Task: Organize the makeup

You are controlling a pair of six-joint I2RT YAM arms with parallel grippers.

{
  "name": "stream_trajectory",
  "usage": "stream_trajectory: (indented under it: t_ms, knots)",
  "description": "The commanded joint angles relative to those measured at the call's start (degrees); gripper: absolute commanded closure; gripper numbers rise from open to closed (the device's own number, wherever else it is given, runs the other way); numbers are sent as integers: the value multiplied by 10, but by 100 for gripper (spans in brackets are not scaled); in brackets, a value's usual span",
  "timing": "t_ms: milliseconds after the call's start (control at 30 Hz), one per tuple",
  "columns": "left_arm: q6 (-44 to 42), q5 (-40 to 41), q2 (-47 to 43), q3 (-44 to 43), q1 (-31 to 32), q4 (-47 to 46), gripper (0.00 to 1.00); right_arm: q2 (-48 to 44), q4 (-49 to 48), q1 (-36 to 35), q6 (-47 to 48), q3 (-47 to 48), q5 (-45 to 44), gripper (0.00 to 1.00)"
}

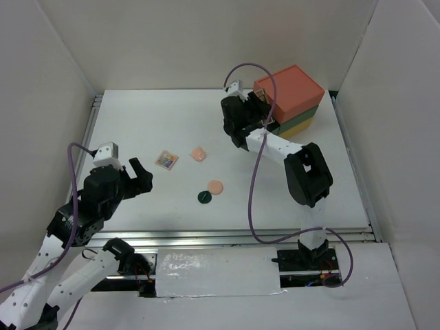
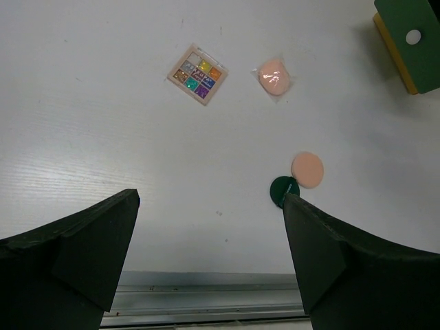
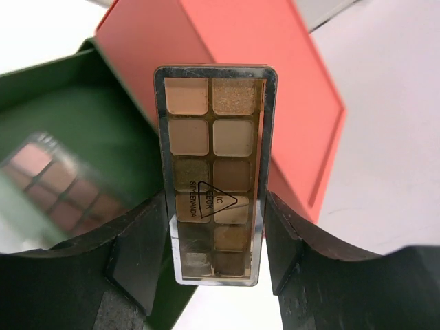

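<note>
My right gripper point(image 3: 215, 199) is shut on a long brown eyeshadow palette point(image 3: 214, 124) and holds it upright against the drawer box point(image 3: 234, 75), over its open green drawer point(image 3: 82, 117). A second long palette point(image 3: 62, 192) lies blurred inside that drawer. A small square multicolour palette point(image 1: 166, 160), two peach round compacts point(image 1: 199, 154) point(image 1: 216, 186) and a dark green disc point(image 1: 203, 197) lie on the table. My left gripper point(image 2: 211, 199) is open and empty, near and left of them; its right fingertip overlaps the disc point(image 2: 280, 189). The green tubes are out of view.
The orange-green-yellow drawer box point(image 1: 289, 96) stands at the back right with my right gripper point(image 1: 261, 113) at its left side. White walls enclose the table point(image 1: 137, 124). A metal rail point(image 2: 206, 295) runs along the near edge.
</note>
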State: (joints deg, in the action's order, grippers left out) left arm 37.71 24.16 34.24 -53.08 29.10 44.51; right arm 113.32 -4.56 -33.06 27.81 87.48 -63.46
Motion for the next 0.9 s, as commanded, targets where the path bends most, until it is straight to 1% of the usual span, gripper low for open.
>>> stream_trajectory:
  t_ms: [0, 33, 67, 100, 133, 167, 200, 233, 267, 400, 467, 533, 633, 667, 700, 733, 767, 800, 867]
  knots:
    - [-3, 10, -3, 1, 7, -19, 1, 2, -211, 5, 152, -11, -58, 78]
    - [-4, 9, -3, 1, 7, -20, 1, 4, -215, 5, 158, -17, -58, 75]
    - [-3, 10, -2, 0, 7, -20, 1, 4, -211, 5, 149, -16, -56, 69]
    - [-2, 10, -2, 0, 7, -19, 0, 2, -182, 4, 135, -15, -54, 64]
    - [-3, 11, -1, 0, 7, -19, 1, 0, -151, 3, 112, -7, -44, 58]
    - [-2, 11, -1, -1, 7, -18, 1, -3, -120, 1, 61, -2, -35, 53]
    - [-1, 12, -1, -1, 7, -18, 1, -6, -59, 1, 37, 9, -14, 44]
    - [-2, 13, -1, -1, 7, -18, 1, -11, -22, 1, 8, 17, -2, 38]
    - [-2, 13, -1, -1, 7, -18, 0, -12, 33, 1, -39, 25, 9, 28]
    - [-2, 13, 1, -1, 7, -18, 1, -17, 112, 1, -103, 57, 58, 15]
    - [-2, 13, 4, -2, 7, -17, 1, -11, 132, 0, -121, 72, 66, 10]
    - [-1, 14, 5, -2, 7, -17, 1, -6, 176, -3, -148, 100, 74, 7]
    - [-2, 14, 4, -2, 8, -18, 1, -20, 227, -27, -180, 124, 120, 7]
    - [-2, 14, 3, -2, 7, -18, 1, -24, 235, -51, -195, 127, 149, 7]
    - [-3, 14, 5, -2, 7, -19, 1, -24, 239, -73, -212, 138, 156, 6]
    - [-2, 13, 5, -2, 7, -19, 1, -21, 249, -74, -227, 151, 163, 6]
    - [-3, 13, 6, -2, 7, -18, 1, -15, 292, -93, -246, 167, 178, 5]
    - [-2, 14, 7, -2, 7, -17, 1, 0, 313, -99, -262, 207, 250, 5]
    - [0, 17, 7, -3, 7, -15, 1, 12, 340, -124, -277, 230, 348, 0]
